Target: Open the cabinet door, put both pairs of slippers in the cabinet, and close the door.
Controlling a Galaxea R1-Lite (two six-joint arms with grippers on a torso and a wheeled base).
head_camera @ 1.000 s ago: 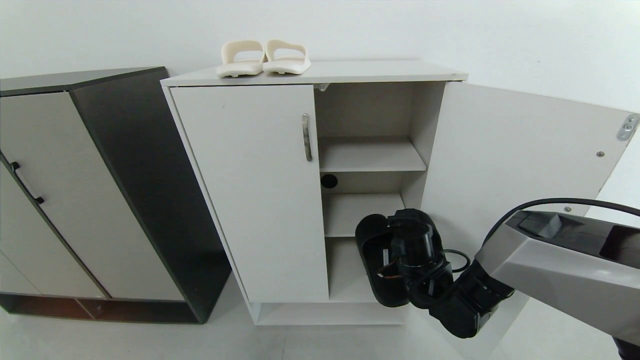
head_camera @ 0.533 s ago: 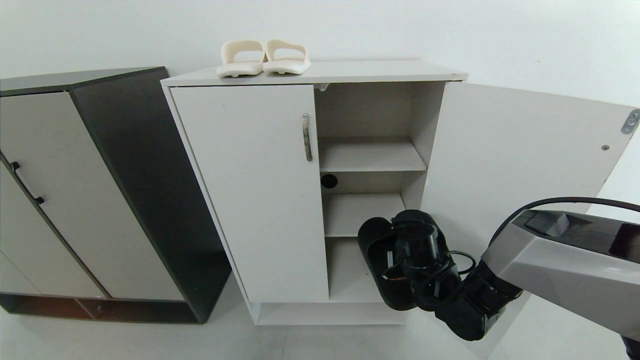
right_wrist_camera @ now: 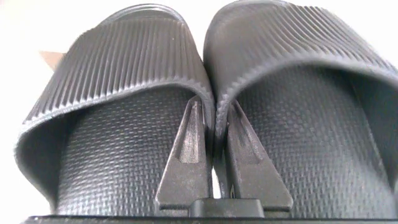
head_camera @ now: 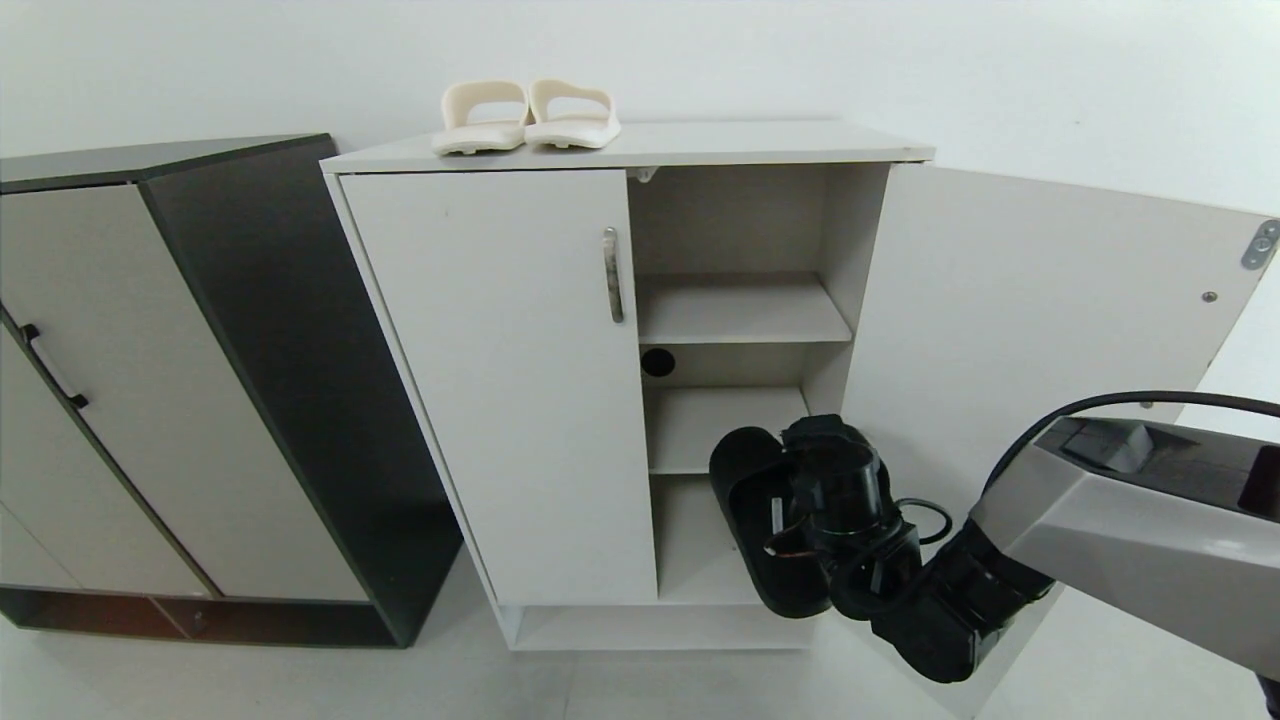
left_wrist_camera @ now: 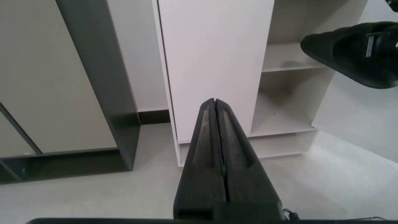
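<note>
Black ribbed rubber slippers (head_camera: 765, 520), side by side, are clamped at their inner edges by the right gripper (right_wrist_camera: 214, 107). Toes lead, long axis aimed into the white cabinet (head_camera: 500, 380), before its lower shelves. Open right door (head_camera: 1000, 330) flanks them. Cream slippers (head_camera: 527, 117) lie on top. Left gripper (left_wrist_camera: 213, 102) fingers are pressed together.

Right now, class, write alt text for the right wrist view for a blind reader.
The right claw is shut on the touching inner edges of two black slippers held side by side, ribbed straps arching over textured footbeds.
</note>
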